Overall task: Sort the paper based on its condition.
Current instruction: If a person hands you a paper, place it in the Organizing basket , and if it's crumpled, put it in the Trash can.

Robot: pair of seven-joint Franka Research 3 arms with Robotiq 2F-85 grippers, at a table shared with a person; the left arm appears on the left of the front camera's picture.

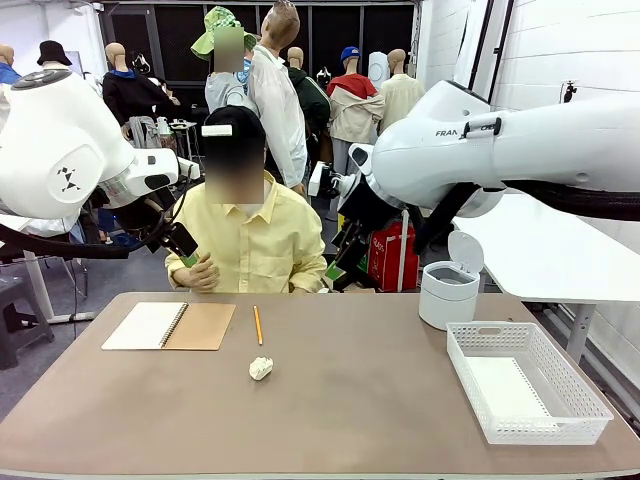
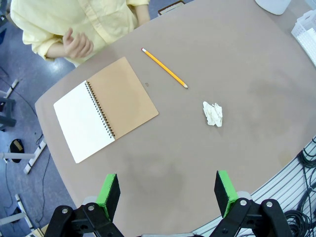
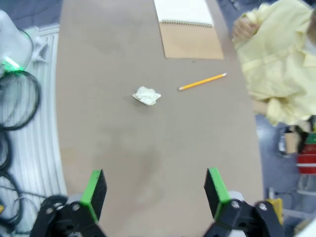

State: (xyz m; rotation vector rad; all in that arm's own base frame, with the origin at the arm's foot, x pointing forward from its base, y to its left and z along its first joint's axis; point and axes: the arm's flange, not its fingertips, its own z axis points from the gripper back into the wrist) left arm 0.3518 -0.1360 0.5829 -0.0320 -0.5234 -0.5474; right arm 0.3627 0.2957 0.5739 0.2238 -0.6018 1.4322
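A crumpled paper (image 1: 261,368) is lying loose mid-table, likely awaiting sorting. Both the left gripper (image 2: 167,196) and right gripper (image 3: 154,191) are hovering released, grasping nothing.

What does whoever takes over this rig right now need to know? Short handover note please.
Left gripper: open, holding nothing, raised above the table.
Right gripper: open, holding nothing, also raised.
Crumpled paper ball lies mid-table, near the pencil and the open notebook.
White basket at the robot's right holds what looks like a flat sheet; small white bin stands behind it, lid up.
Person's hand is off the table.
Left to do: pick up and sort the crumpled ball.
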